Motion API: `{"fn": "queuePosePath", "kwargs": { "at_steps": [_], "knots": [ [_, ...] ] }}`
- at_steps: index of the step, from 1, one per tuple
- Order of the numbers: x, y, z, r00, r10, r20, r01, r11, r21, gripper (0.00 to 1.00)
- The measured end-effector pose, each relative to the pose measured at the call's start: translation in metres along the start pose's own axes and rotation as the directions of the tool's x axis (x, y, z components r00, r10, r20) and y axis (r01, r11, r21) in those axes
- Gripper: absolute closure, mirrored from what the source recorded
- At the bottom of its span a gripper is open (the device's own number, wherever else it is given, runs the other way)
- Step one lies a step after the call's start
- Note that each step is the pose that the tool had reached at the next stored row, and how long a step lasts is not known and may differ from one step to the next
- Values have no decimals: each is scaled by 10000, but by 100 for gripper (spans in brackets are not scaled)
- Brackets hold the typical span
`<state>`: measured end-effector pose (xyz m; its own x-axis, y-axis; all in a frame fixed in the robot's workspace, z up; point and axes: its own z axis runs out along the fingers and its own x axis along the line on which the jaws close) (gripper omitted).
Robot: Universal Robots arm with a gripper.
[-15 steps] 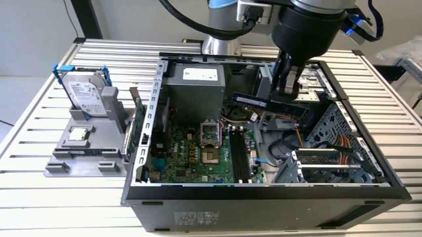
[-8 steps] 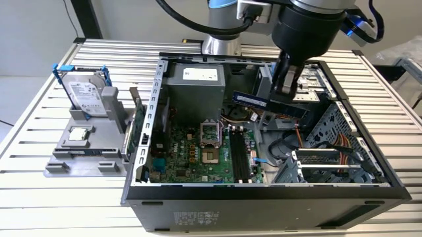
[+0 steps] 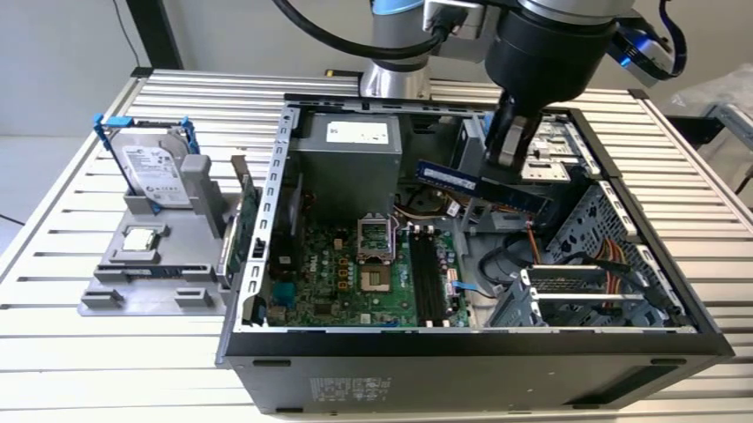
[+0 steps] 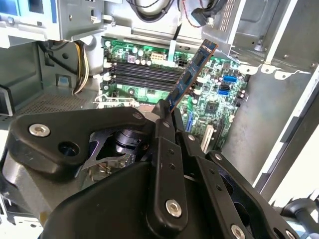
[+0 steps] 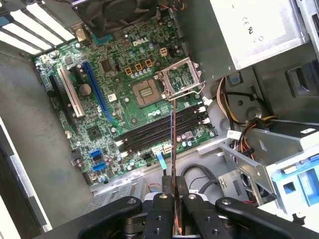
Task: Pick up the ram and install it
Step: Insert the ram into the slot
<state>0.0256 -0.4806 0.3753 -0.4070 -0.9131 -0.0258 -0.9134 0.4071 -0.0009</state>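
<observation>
The gripper pinches the ram near its middle, the stick jutting past its fingertips, with the slots beyond; it looks light, thin, stiff yet fragile; best gripped on the flat faces near the middle

Hard drive stands upright in a grey holder on the slatted table; power supply inside the case.

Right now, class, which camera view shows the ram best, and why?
The exterior view: the ram shows its whole long face, tilted. The second wrist view shows the ram foreshortened; the first wrist view shows the ram edge-on.
</observation>
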Motion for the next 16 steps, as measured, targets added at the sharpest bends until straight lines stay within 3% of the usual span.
{"fn": "queuePosePath", "kwargs": {
  "at_steps": [16],
  "knots": [
    [0,0,0,9979,645,0,-645,9979,16,100]
  ]
}}
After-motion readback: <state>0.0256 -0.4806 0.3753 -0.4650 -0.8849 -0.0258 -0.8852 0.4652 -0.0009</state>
